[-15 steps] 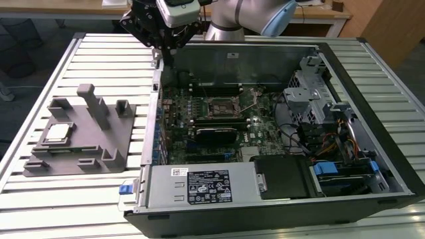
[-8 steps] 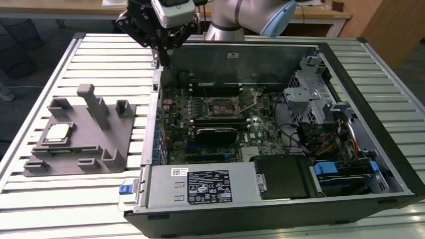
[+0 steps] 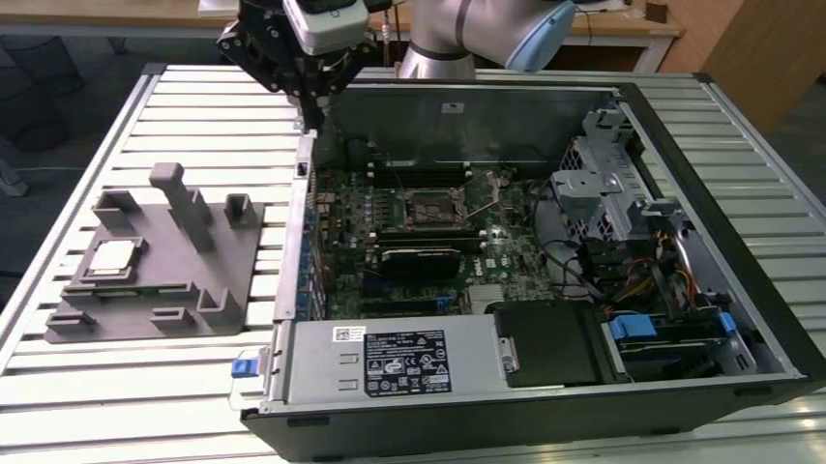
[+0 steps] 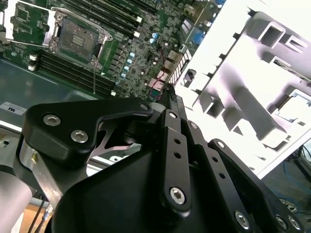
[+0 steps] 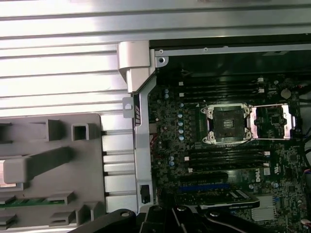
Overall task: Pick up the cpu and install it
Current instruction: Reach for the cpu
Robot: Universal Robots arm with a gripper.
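Presently, no part of the task is complete. The cpu (image 3: 110, 257) lies flat in its seat on the grey fixture (image 3: 181, 290) on the table (image 3: 77, 387), silver top up with a pale edge, well apart from my pincer (image 3: 312, 114). My pincer is closed and empty above the computer case's (image 3: 516, 116) corner. The motherboard socket (image 5: 226, 125) is unlatched and vacant.

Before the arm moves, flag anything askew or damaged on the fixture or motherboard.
Nothing stands out. The cpu lies flat on the grey fixture; the motherboard socket sits open and empty, its load plate swung aside.
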